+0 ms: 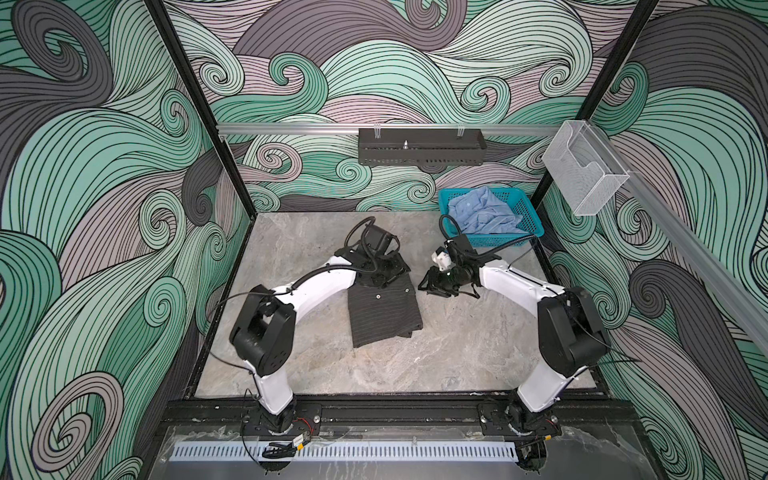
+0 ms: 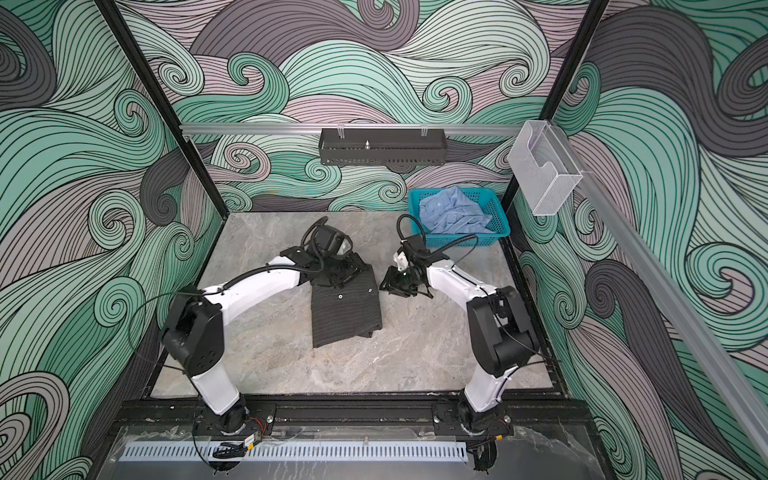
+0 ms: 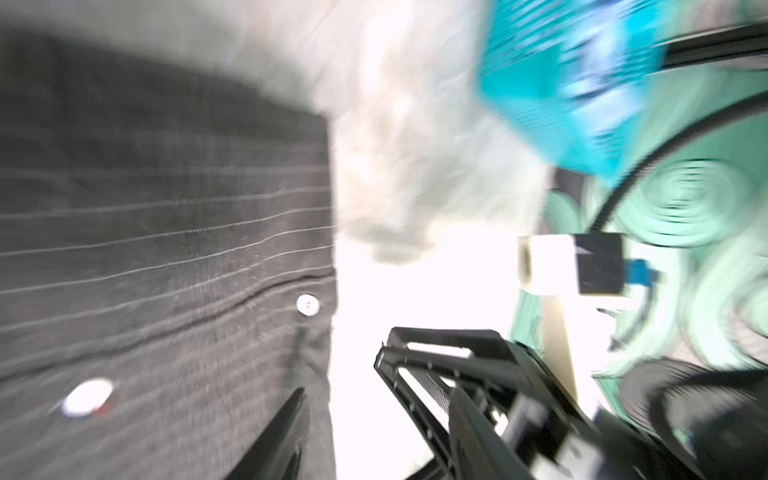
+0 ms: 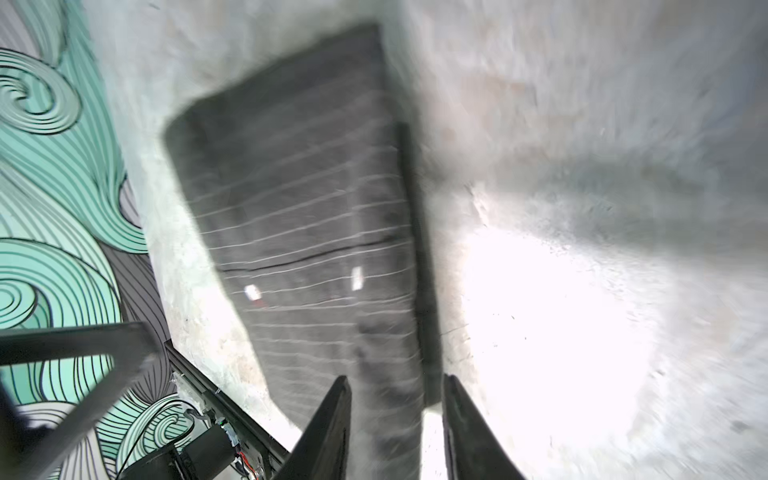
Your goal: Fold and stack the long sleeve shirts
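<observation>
"Toward the middle of the worktop (image 1: pixel 415 365), that dark slab: is it the grey one?"

"Yes. The pinstriped grey shirt (image 1: pixel 384 309) lies there as a flat folded oblong, its long side running from the near edge toward the far edge. I judge it is kept central because it is the base of the stack and both arms reach it there."

"And your hands?"

"My left hand (image 1: pixel 384 272) hangs over the shirt's far end. Its fingers look apart with no cloth between them, as far as a smeared wrist view lets me say. My right hand (image 1: pixel 428 284) is just beside the shirt's right edge, fingers (image 4: pixel 328 428) apart, nothing in them."

"The other shirt?"

"The light blue shirt (image 1: pixel 482 214) sits crumpled in the teal basket (image 1: pixel 530 218) at the far right corner of the worktop. It is not yet folded, so I reckon we're about halfway."

"What can't you see?"

"The grey shirt's far end is under my left arm, so I can't confirm a collar. No sleeve shows; I assume they're tucked inside, though a lower layer peeks out at the near right corner. Both wrist views are blurred — I make out stripes and two white buttons (image 3: pixel 308 304), little else. In the basket I can't tell collar from sleeve."
</observation>
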Available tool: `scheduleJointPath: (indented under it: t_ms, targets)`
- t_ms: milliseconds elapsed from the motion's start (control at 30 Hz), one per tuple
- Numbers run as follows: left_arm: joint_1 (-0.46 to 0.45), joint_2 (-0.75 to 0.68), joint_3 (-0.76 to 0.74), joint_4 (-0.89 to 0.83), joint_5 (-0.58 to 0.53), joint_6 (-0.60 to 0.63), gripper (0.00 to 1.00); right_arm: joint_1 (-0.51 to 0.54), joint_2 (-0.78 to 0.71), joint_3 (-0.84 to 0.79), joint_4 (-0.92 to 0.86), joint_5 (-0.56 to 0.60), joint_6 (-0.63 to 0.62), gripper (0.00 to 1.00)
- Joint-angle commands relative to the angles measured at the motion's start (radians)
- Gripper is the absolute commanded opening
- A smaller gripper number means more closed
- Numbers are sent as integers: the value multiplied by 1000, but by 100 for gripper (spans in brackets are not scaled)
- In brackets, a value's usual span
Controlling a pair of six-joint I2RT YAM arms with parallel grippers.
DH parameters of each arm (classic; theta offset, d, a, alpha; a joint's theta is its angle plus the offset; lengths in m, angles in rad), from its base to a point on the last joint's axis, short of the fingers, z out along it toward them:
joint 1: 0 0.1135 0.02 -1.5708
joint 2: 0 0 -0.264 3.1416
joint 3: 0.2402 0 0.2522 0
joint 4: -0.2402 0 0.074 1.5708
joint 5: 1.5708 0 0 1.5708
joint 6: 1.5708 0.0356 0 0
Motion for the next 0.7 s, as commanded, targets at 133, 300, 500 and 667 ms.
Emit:
scheduleJointPath:
  t_ms: [133, 300, 500, 667]
  targets:
    - [92, -93, -240, -65, -16, 134, 54, 117, 35, 57, -55, -79, -50, 27]
    - [165, 35, -239, -120, 13, 253, 57, 133, 167, 65, -20, -97, -68, 24]
    - [217, 151, -202, -217, 24, 330, 59, 121, 296, 51, -41, -58, -107, 24]
    - [254, 173, -244, -249, 52, 342, 59, 114, 336, 31, -24, -46, -86, 24]
